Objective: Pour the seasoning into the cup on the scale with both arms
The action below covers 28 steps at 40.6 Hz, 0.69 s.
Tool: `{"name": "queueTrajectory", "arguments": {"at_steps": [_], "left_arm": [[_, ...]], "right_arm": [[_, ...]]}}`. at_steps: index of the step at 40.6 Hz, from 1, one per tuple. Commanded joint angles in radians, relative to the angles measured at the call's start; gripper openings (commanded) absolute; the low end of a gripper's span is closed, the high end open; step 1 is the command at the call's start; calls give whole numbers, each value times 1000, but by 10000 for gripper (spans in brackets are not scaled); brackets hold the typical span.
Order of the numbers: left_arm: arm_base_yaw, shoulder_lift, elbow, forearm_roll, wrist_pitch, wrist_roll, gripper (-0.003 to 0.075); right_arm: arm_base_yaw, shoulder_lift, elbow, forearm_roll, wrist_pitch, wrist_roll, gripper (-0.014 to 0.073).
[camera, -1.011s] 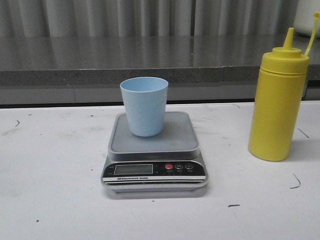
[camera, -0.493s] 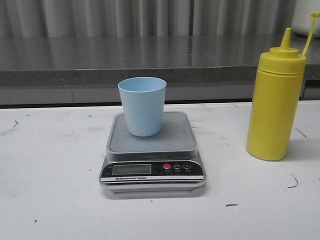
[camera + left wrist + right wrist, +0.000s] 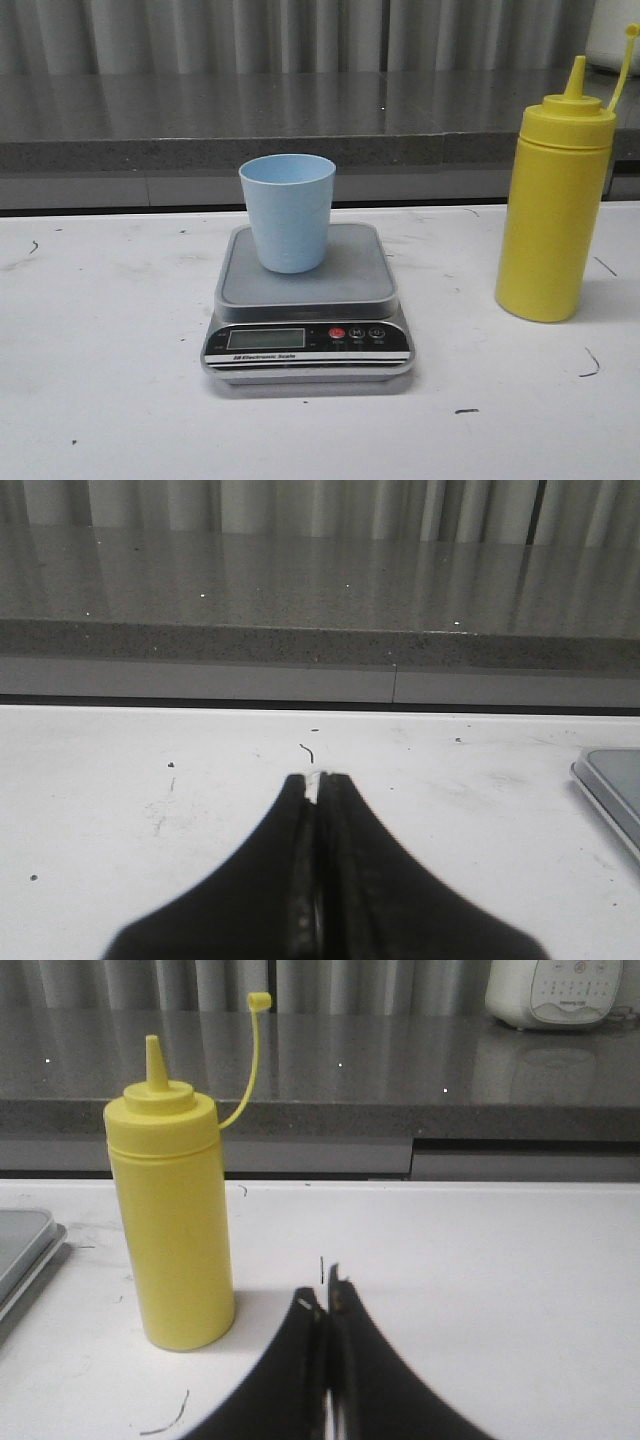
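Note:
The pale blue cup (image 3: 288, 211) stands upright on the grey scale (image 3: 345, 285) in the middle of the white table. The yellow seasoning bottle (image 3: 556, 210) stands upright to the right of the scale, cap off and sticking up on its tether. It also shows in the right wrist view (image 3: 173, 1215). My right gripper (image 3: 325, 1295) is shut and empty, on the table's right side, apart from the bottle. My left gripper (image 3: 317, 780) is shut and empty, left of the scale, whose corner (image 3: 612, 785) shows at the view's edge. Neither gripper shows in the front view.
A dark grey counter ledge (image 3: 300, 120) runs along the back of the white table (image 3: 100, 330). A white appliance (image 3: 560, 990) stands on that ledge at the far right.
The front view shifts slightly between frames; the cup, scale and bottle keep their places relative to each other.

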Motion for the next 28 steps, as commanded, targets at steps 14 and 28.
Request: {"name": "queueTrajectory", "arguments": {"at_steps": [14, 28], "left_arm": [[2, -14, 23, -9, -77, -10, -20], [2, -14, 23, -9, -77, -10, -20]], "right_arm": [[-7, -23, -7, -5, -31, 2, -111], [-7, -23, -7, -5, -31, 2, -111]]}}
